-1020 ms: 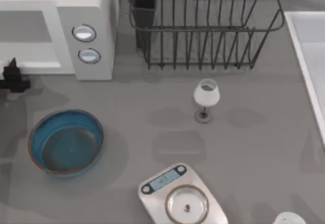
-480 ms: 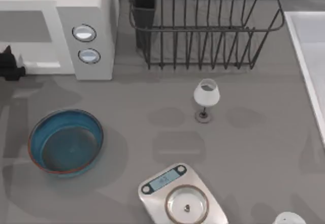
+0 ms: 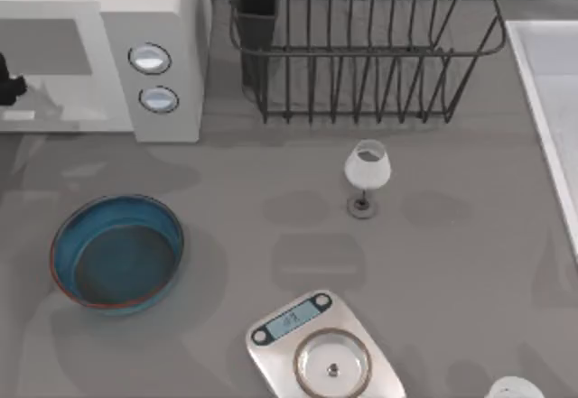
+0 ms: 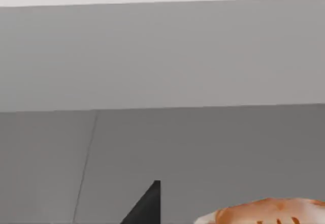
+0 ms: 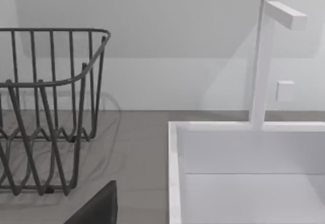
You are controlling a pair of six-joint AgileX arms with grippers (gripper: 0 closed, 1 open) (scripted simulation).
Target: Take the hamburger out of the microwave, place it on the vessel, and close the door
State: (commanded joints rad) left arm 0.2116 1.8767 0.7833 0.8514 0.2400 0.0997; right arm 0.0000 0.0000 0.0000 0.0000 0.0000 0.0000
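Left pincer (image 3: pixel 7 87) at microwave (image 3: pixel 153 19); finger state cannot be told.
Hamburger (image 4: pixel 264 213) probably light, soft: grip its sides gently.

The microwave (image 3: pixel 99 55) ran off the top view's left and upper edges, so its door could not be made out. At that left edge, against the microwave's front, only a dark scrap of the left gripper (image 3: pixel 7 82) appeared. In the left wrist view the hamburger (image 4: pixel 264 213) was cut by the lower edge, a dark fingertip (image 4: pixel 147 206) near it. Well right of the microwave, the sink (image 3: pixel 551 100) ran off the edge
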